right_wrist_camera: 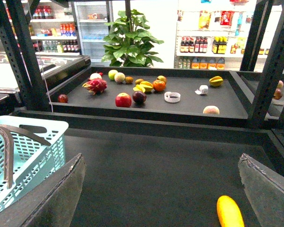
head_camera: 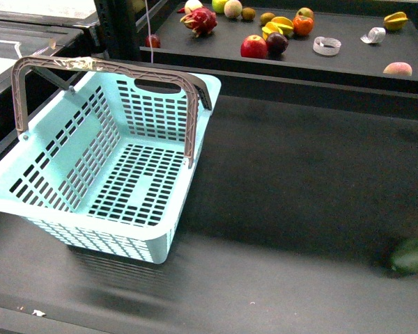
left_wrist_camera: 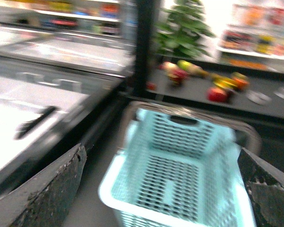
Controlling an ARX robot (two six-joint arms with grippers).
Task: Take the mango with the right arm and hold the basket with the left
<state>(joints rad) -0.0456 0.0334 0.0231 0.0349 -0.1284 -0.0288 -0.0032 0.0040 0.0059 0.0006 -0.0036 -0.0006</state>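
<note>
**Two grippers, both empty: holdings before the pick**

Two grippers entered; neither held anything.

- **Item one, left gripper [left_wrist_camera: 161,152]:** fingers [left_wrist_camera: 52,189] spread wide with nothing between them; its view was blurred, so I recorded little else from it; it pointed at the basket [head_camera: 76,217], near but not touching.
- **Item two, right gripper [right_wrist_camera: 161,156]:** likewise wide apart and bare, facing across the table [head_camera: 299,209].
- **Item three, basket:** turquoise, slotted, empty, resting on the left part of the table with its mouth up; handles [head_camera: 104,66] stood raised over the rim; I judged that the reason my left arm aimed there, since a raised hoop gives fingers something to close around and steady.
- **Item four, mango [right_wrist_camera: 229,211]:** yellow, lying on the table ahead of the right gripper, closer to one finger than the other, well apart from the basket; that placing suited the arm assigned to it.
- **Item five, dark green fruit [head_camera: 411,256]:** blurred at the table's right edge in the front view; not wanted.
- **Item six, shelf [right_wrist_camera: 189,106] behind the table:** assorted fruit; not wanted.

**Judgement:** neither step was done; the wide spread suited an approach, since each pair of jaws must pass around its target before closing; the mango's smooth skin might slip under a hasty pinch.
</note>
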